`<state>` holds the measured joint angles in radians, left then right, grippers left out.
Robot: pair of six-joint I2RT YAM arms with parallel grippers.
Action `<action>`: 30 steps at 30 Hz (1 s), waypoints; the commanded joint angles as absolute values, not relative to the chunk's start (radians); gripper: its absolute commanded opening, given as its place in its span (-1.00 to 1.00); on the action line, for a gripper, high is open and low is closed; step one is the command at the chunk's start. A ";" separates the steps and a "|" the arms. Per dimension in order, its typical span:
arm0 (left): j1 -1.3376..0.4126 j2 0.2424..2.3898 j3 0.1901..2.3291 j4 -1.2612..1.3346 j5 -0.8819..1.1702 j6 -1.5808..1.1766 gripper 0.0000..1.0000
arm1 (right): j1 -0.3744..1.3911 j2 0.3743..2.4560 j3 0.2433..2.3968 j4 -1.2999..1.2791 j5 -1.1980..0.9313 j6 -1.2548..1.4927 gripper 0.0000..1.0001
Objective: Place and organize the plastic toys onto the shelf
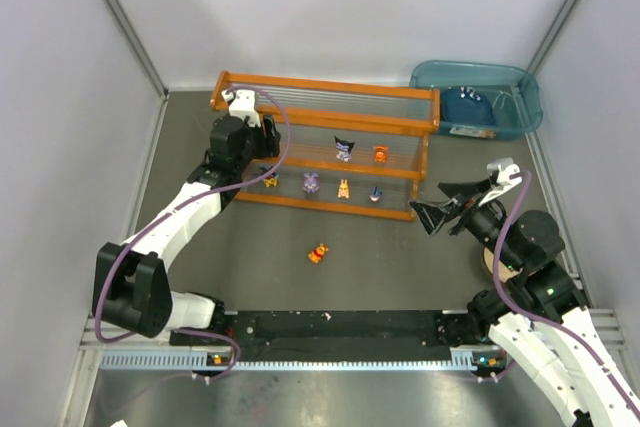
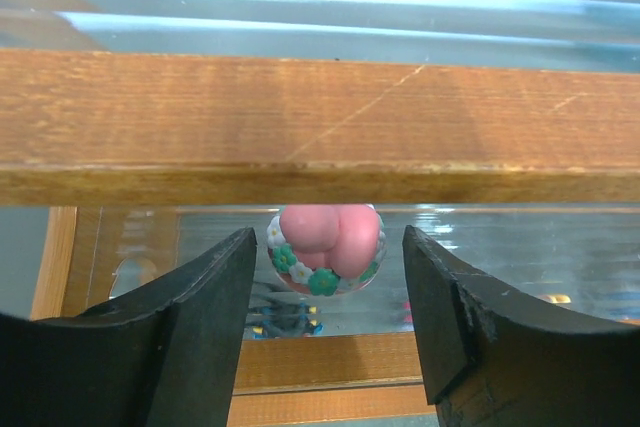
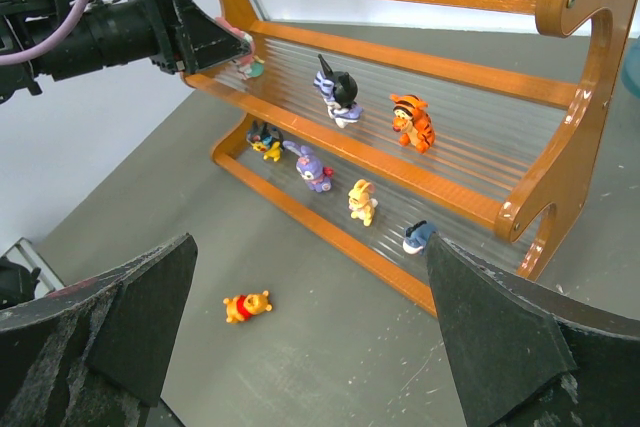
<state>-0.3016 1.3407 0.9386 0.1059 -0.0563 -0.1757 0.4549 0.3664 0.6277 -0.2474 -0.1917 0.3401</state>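
The shelf (image 2: 320, 127) frame looks like varnished orange wood, faintly scratched, with ribbed clear plastic tiers. The pink toy (image 2: 325, 247) is glossy plastic. The jaws are matt black, the counter (image 1: 380, 272) dull grey.

Shelf (image 1: 330, 117) sits far centre, bin (image 1: 470, 65) off its right end; Pooh figurine (image 1: 318, 253) lies on the table (image 1: 380, 267) before it.

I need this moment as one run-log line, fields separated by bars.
left gripper: open around pink toy, shelf middle tier | right gripper: open, empty, beside shelf | yellow-orange toy: on table
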 commanded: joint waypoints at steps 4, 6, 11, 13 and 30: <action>-0.298 1.321 0.933 0.163 -0.046 -0.170 0.47 | 0.454 0.367 0.618 -0.216 -0.192 0.328 0.98; -0.299 1.304 0.933 0.160 -0.049 -0.170 0.50 | 0.454 0.365 0.618 -0.218 -0.192 0.328 0.98; -0.299 1.215 0.910 0.120 -0.060 -0.183 0.53 | 0.454 0.367 0.620 -0.216 -0.187 0.328 0.98; -0.299 1.172 0.891 0.111 -0.061 -0.192 0.54 | 0.454 0.370 0.620 -0.218 -0.183 0.330 0.98; -0.843 0.954 0.687 -0.175 -0.235 -0.317 0.61 | 0.453 0.449 0.650 -0.253 -0.170 0.334 0.97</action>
